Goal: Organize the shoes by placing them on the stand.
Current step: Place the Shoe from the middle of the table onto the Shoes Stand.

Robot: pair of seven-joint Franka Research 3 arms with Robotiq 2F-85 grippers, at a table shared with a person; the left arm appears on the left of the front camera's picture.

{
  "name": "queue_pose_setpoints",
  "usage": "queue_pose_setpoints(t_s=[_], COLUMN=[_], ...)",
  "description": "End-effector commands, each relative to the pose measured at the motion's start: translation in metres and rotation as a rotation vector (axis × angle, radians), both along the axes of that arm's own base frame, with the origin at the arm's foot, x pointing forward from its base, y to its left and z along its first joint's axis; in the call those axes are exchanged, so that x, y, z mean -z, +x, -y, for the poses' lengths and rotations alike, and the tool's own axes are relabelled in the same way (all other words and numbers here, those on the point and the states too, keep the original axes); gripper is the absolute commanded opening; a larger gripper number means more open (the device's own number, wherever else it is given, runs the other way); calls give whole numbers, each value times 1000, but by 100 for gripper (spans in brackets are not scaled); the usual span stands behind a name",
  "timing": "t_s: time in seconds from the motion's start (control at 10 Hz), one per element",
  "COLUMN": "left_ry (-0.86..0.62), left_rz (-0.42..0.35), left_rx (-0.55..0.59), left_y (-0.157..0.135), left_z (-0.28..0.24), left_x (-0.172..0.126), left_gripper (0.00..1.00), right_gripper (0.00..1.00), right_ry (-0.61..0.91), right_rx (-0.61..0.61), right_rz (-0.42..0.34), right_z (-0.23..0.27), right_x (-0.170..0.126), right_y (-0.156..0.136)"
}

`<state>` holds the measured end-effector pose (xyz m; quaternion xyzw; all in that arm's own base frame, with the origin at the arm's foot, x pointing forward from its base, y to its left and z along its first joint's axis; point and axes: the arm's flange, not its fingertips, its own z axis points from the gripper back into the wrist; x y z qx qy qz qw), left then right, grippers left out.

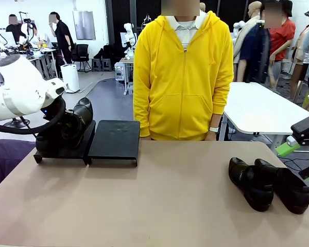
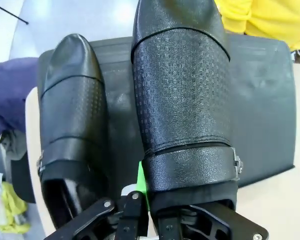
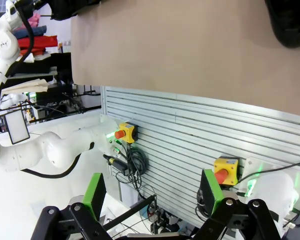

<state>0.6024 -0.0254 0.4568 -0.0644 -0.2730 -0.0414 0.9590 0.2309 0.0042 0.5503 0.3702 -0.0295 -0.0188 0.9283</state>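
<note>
Two glossy black shoes point(image 1: 250, 182) point(image 1: 284, 186) lie side by side on the table's right. On the left, a third shoe point(image 1: 82, 110) sits over the left section of the black stand point(image 1: 113, 140), with my left gripper point(image 2: 150, 194) shut on its heel rim. In the left wrist view this held shoe point(image 2: 182, 100) points toward the person, and another shoe point(image 2: 72, 115) rests beside it on the stand point(image 2: 262, 100). My right gripper point(image 1: 298, 160) hovers open at the right edge, beyond the two loose shoes. In its own view, its green pads point(image 3: 95, 192) stand wide apart.
A person in a yellow hoodie point(image 1: 183, 77) stands at the far side of the tan table point(image 1: 159, 195), hands near its edge. The stand's right section is bare. A purple cloth point(image 1: 7, 154) lies off the left side.
</note>
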Motion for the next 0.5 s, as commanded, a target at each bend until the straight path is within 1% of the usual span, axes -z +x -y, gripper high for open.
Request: queue_pose_setpoints(t_s=[0.0,0.1,0.4], left_ry=[-14,-6,-9], left_rz=[35,54,4], left_rx=[32,23,6], left_y=[17,21,30], left_z=[-12,-13,-13], left_x=[2,5,13], left_gripper=[0,0,0], right_gripper=[100,100,100], right_ry=[27,27,27], right_rx=[-19,-19,-19], right_rz=[20,20,20], right_z=[-1,-1,-1], right_x=[2,2,2], right_y=[-1,-1,-1])
